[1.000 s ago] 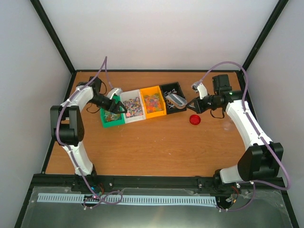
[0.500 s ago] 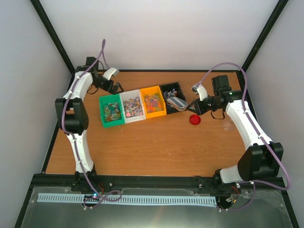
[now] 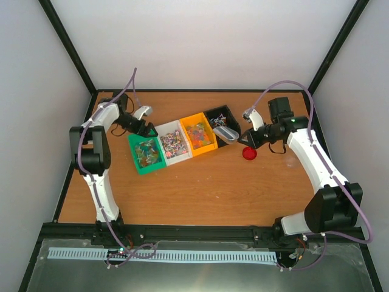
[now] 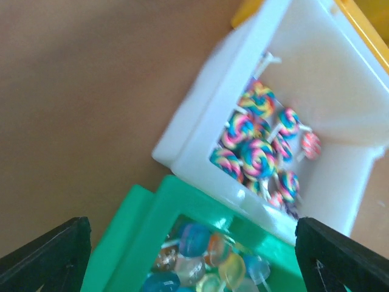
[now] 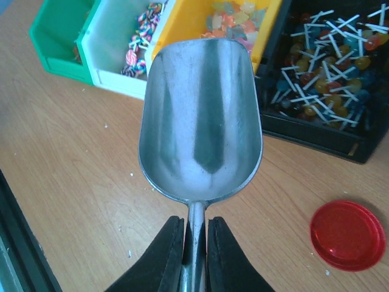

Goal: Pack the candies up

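Note:
The candies lie in four bins in a slanted row: green bin [image 3: 146, 153], white bin [image 3: 173, 143], orange bin [image 3: 199, 132], black bin [image 3: 220, 118]. My left gripper [image 3: 143, 126] is open and hovers at the far edge where the green and white bins meet. In the left wrist view my left gripper [image 4: 194, 261] is above round candies [image 4: 206, 261] in the green bin [image 4: 140, 213], with swirl lollipops [image 4: 261, 146] in the white bin [image 4: 200, 121]. My right gripper [image 5: 196, 243] is shut on the handle of the silver scoop [image 5: 200, 115], which is empty and held above the table beside the black bin [image 5: 328, 61].
A red round lid [image 3: 249, 153] lies on the table near the scoop [image 3: 226, 134]; it also shows in the right wrist view [image 5: 347, 234]. The orange bin [image 5: 234, 18] is just beyond the scoop's tip. White walls and black frame posts bound the wooden table [image 3: 200, 194].
The left gripper left the green bin, swung to the far left corner, then came back to the bins' far edge. The bin row has turned, its green end now nearer. The scoop barely moved.

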Motion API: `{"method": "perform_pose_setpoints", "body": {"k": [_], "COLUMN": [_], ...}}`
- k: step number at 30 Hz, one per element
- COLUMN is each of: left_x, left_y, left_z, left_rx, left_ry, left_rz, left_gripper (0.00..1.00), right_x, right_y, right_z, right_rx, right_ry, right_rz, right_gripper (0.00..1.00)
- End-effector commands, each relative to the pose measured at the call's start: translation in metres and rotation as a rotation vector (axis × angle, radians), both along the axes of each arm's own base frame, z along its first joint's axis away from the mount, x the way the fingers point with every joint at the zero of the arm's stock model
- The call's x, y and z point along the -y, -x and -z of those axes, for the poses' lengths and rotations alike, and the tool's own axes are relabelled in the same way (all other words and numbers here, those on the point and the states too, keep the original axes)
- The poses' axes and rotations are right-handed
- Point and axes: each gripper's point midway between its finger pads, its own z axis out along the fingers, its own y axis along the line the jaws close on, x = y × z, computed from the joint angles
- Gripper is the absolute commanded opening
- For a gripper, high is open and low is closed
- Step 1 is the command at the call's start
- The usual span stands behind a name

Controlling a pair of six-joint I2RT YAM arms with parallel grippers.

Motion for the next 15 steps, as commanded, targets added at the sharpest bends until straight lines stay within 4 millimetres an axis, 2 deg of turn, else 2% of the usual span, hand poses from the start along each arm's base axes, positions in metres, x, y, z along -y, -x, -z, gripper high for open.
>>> {"method": "perform_pose_setpoints", "body": {"k": [1, 3, 7, 13, 15], "left_x": [0.022, 0.029, 0.046, 0.094, 0.105], "left_y": [0.05, 0.067, 0.089, 0.144, 0.154], "left_z": [-0.013, -0.015, -0.022, -0.013, -0.013], "left_rx": [-0.104, -0.13, -0.127, -0.183, -0.199], "left_ry": [0.153, 0.206, 0.268, 0.26, 0.281], "left_rz": [-0.018, -0.063, -0.107, 0.015, 0.032], "left_gripper": [0.92, 0.89, 0.88, 0.87, 0.87], "right_x": [-0.016, -0.023, -0.041, -0.057, -0.062], "right_y": [0.013, 0.016, 0.028, 0.049, 0.059], "right_z": [-0.003, 0.001, 0.004, 0.005, 0.005], "right_rx": [0.025, 0.013, 0.008, 0.003, 0.005], "right_ry": [-0.006, -0.003, 0.007, 0.026, 0.031], "right_rz": [-0.071, -0.093, -0.163, -0.282, -0.326], "right_gripper": [0.03, 0.03, 0.03, 0.03, 0.03]}}
